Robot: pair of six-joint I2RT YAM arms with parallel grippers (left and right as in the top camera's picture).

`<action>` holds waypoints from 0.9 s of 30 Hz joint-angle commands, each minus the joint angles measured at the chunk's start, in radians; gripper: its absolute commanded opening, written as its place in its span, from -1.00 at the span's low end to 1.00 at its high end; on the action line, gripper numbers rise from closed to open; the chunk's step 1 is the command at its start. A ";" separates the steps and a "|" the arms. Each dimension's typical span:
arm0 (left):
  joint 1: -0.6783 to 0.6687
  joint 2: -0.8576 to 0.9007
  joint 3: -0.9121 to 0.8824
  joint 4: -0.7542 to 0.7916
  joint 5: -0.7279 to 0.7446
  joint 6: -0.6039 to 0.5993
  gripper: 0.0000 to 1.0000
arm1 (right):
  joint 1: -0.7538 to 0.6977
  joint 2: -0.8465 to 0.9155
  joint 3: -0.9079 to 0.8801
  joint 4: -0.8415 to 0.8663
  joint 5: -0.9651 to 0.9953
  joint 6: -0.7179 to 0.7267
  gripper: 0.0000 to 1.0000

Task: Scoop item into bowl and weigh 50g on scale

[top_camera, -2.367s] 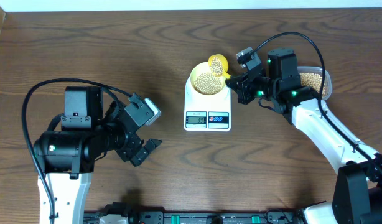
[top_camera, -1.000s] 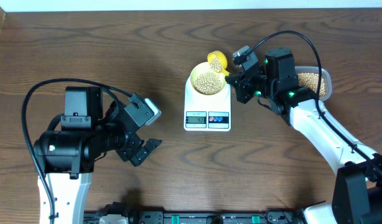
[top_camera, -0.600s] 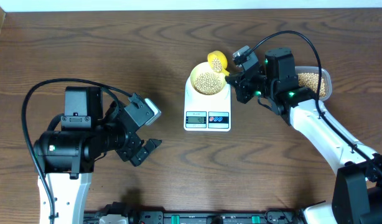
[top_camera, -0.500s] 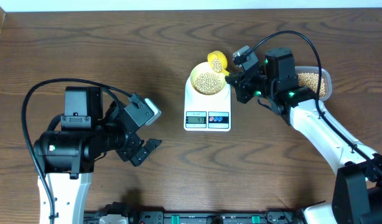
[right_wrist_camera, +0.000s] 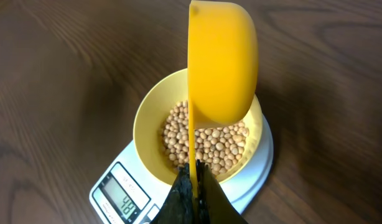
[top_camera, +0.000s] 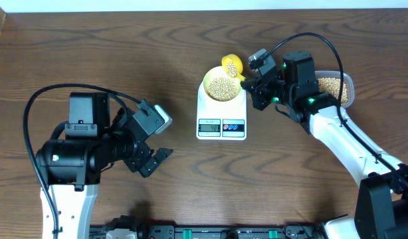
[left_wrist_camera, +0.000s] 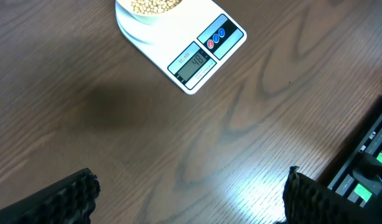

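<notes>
Overhead view, as I logged it. Right claw (right_wrist_camera: 192, 186): pressed together, pinching the thin handle of a glossy yellow plastic scoop (right_wrist_camera: 222, 62), which was tipped on its side. Beans (top_camera: 222, 86): small, round and tan, heaped in a smooth pale-yellow bowl (right_wrist_camera: 144, 124) below the scoop, on the white rectangular scale (top_camera: 221, 126). Left claw (top_camera: 163, 138): spread wide, holding nothing, well apart from the scale. Against half a second earlier, I saw nothing shifted.

One scale (top_camera: 221, 126) is counted, with one display (left_wrist_camera: 192, 62) and three buttons (left_wrist_camera: 211, 43). One bowl (top_camera: 207, 81) is counted, one scoop (top_camera: 232, 64) at its 1 o'clock, and one tub (top_camera: 349, 86) at its 3 o'clock. The beans (top_camera: 222, 87) are too many to be counted. Two arms are seen: left arm (top_camera: 71, 159), right arm (top_camera: 333, 129).
</notes>
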 commanded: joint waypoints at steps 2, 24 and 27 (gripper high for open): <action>0.003 -0.001 0.002 -0.003 0.013 0.005 0.93 | 0.003 0.007 -0.001 0.003 0.033 -0.032 -0.98; 0.003 -0.001 0.002 -0.003 0.013 0.005 0.93 | 0.029 0.007 -0.001 0.003 -0.013 -0.018 -0.98; 0.003 -0.001 0.002 -0.003 0.013 0.005 0.93 | 0.024 0.007 -0.001 0.003 -0.013 0.001 -0.98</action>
